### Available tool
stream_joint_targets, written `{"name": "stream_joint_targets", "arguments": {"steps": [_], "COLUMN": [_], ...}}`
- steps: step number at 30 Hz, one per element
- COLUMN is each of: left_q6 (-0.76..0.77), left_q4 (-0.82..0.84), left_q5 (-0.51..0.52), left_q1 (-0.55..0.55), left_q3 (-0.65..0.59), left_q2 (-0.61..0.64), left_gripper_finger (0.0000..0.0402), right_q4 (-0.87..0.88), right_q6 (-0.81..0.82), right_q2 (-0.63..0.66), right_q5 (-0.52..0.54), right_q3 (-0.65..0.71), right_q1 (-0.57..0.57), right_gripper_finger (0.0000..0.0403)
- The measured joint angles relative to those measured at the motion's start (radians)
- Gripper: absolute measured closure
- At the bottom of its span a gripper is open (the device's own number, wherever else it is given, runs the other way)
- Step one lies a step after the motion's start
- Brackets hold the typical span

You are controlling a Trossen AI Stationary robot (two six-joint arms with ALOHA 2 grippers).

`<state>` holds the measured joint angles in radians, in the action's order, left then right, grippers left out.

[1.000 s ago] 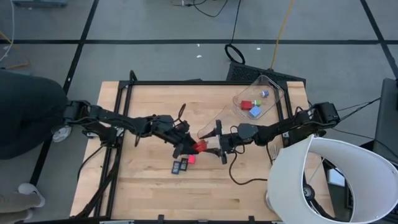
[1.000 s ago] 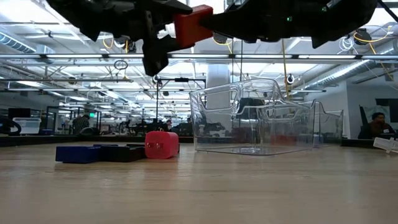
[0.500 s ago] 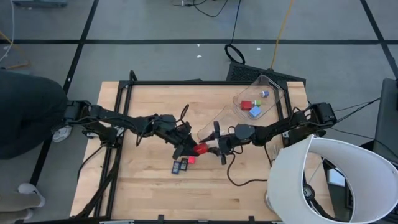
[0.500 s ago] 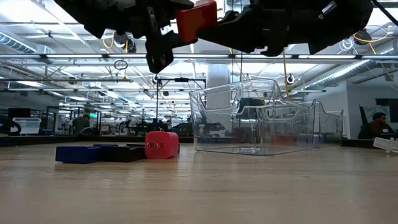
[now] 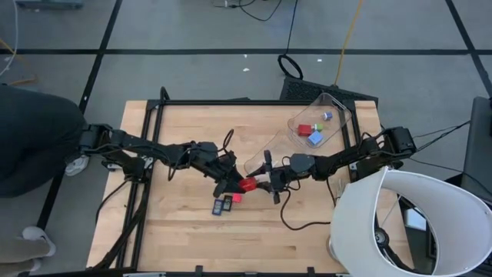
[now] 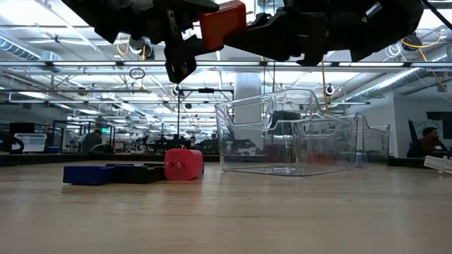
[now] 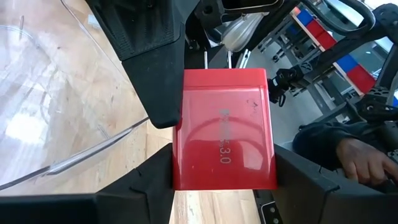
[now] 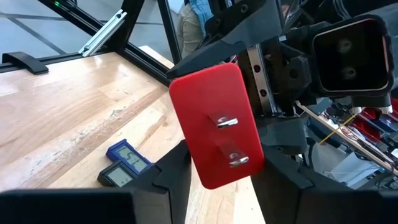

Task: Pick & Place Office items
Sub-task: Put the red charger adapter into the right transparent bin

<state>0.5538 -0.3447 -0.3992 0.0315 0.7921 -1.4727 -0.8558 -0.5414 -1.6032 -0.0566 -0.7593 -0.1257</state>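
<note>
A red block [image 5: 247, 185] with two metal prongs on one face [image 8: 227, 140] hangs above the middle of the table between my two grippers. My left gripper [image 5: 234, 183] comes at it from the table's left and is shut on it. My right gripper [image 5: 261, 183] comes from the right and is shut on it too. Below them a second red block [image 6: 183, 164], a blue flat piece [image 6: 88, 173] and a dark flat piece [image 6: 141, 172] lie on the wood. A red piece [image 5: 305, 130] and a blue piece [image 5: 315, 138] lie in the clear bin [image 5: 334, 108]. My left gripper pinches the red block's two long sides [image 7: 181, 177] between its two fingers, at the end away from the prongs. The fingers come about level from the table's left. The block is lifted clear of the table. My right gripper pinches the block's two edges [image 8: 202, 177] between its fingers, on the pronged side. Its fingers come level from the table's right, facing the left gripper. The block hangs between both grippers, well above the wood [image 6: 222, 25].
The clear bin [image 6: 289, 141] stands at the far right of the table, right of the loose pieces. A large white round object [image 5: 407, 223] overlaps the table's near right corner. A person in dark clothes [image 5: 31, 138] is beside the left edge.
My right gripper has shut its fingers on the red block that my left gripper holds in the air. The block and both arms have stayed about where they were.
</note>
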Motion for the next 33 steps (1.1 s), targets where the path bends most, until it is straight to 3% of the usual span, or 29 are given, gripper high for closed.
{"name": "stream_joint_targets", "arguments": {"steps": [14,29,33], "left_q6": [-0.155,-0.131,-0.131], "left_q4": [-0.001,0.013,0.015], "left_q5": [-0.014,-0.031,-0.022], "left_q1": [-0.007,-0.004,0.003], "left_q3": [0.000,-0.001,-0.001], "left_q2": [0.000,0.000,-0.001], "left_gripper_finger": [0.0169,0.0165,0.0144], "right_q4": [0.011,0.015,0.011], "right_q6": [0.002,0.020,0.030], "right_q2": [0.001,0.002,0.002], "right_q5": [-0.042,-0.053,-0.057], "right_q3": [-0.010,-0.012,-0.012], "right_q1": [0.000,0.002,0.002], "right_gripper_finger": [0.0290,0.0292,0.0292]}}
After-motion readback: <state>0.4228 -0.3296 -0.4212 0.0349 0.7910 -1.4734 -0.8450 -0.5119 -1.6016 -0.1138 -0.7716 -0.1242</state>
